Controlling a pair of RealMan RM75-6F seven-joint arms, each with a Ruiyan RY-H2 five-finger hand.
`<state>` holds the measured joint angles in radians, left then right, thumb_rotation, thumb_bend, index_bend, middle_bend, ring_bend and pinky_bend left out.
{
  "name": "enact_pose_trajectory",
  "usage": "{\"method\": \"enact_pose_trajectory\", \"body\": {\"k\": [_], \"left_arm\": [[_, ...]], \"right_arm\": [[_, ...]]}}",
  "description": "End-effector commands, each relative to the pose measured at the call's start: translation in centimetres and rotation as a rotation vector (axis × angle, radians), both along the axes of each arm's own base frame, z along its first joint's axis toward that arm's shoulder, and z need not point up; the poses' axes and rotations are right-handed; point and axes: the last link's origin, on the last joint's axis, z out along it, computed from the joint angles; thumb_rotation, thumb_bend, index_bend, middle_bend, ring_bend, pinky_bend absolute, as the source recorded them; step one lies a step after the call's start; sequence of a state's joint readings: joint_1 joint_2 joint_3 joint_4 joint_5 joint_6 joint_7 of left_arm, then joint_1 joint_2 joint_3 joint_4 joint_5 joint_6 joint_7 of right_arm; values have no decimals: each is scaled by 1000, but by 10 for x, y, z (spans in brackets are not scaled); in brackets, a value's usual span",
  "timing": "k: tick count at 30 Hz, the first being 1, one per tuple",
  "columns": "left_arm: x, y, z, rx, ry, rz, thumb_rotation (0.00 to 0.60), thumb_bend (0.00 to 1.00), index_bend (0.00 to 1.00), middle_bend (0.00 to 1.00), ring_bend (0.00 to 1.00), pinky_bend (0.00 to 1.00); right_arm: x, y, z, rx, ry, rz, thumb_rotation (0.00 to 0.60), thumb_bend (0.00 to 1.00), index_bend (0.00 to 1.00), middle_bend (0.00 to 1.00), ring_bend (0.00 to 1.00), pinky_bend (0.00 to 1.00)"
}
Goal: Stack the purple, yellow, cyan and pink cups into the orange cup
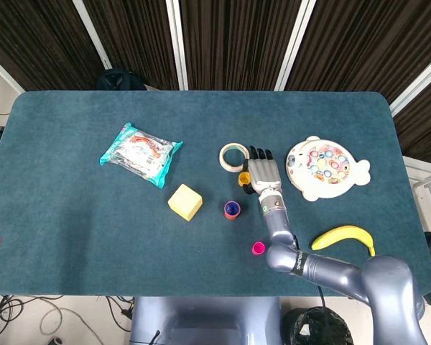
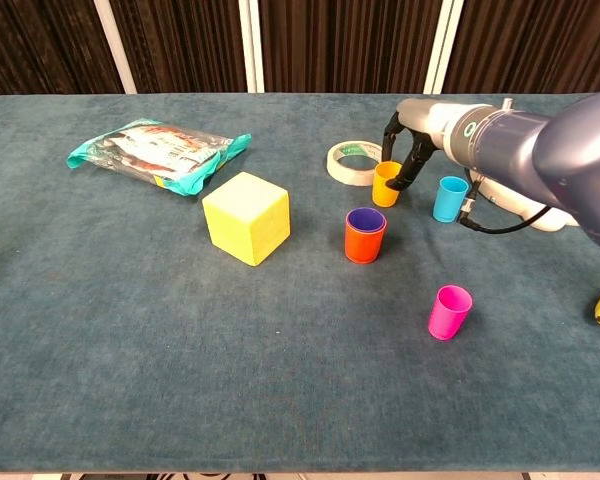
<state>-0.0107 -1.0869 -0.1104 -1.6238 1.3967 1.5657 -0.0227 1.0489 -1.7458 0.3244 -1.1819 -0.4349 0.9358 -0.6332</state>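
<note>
Our right hand (image 2: 408,148) sits over the far-centre of the blue felt-covered surface (image 2: 130,340), fingers pointing mostly forward and curled round the small yellow plastic cup (image 2: 386,184). In the chest view fingers flank the cup on its right and back; we can't tell for sure whether they're already pinching it or just touching, but it looks like a closing grip w/ the cup not yet lifted. Left hand isn't in either view.

Progress, as we read it: the small orange plastic cup (image 2: 365,236) stands near centre, and its inside shows purple, so the purple cup (image 2: 366,221) is prob. already nested. That's one of four done. Yellow is the one in hand now; it stands just behind and right of the orange cup, apart from it. The cyan plastic cup (image 2: 449,198) stands upright just right of the yellow one, close to our fingers. The pink plastic cup (image 2: 449,311) stands alone nearer the front edge, right of orange, well apart from the rest.

Further out: a roll of white tape (image 2: 352,163) lies flat just left of the hand, the white fish-shaped toy board (image 1: 325,167) to its right, a yellow foam cube (image 2: 246,217) left of the orange cup, a teal snack packet (image 2: 155,153) far left, and a banana (image 1: 343,236) front right.
</note>
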Motion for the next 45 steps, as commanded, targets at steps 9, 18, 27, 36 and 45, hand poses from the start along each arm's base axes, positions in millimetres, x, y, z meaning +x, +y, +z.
{"method": "enact_pose_trajectory", "body": {"k": [9,18,27,36,45], "left_arm": [[0,0,0,-1,-1,1,600,273,25,32,0,0],[2,-1,0,0,1,-3,600,273,26,32,0,0],[2,-1,0,0,0,-4,600,273,26,32,0,0],[1,-1,0,-1,-1,-2,600,273,27,32,0,0],[2,-1,0,0,2,-3,600,273,27,32,0,0]], "right_arm": [[11,10,23,-16,16,77,600,409,464,0,50,20],[26,39,57,33,-24,110,600,409,464,0,50,35],[32,58,69,56,-52,140,600,409,464,0,50,38],[30,73,69,81,-60,166,600,409,464,0,50,41],[28,82,61,104,-71,170,600,408,464,0,50,44]]}}
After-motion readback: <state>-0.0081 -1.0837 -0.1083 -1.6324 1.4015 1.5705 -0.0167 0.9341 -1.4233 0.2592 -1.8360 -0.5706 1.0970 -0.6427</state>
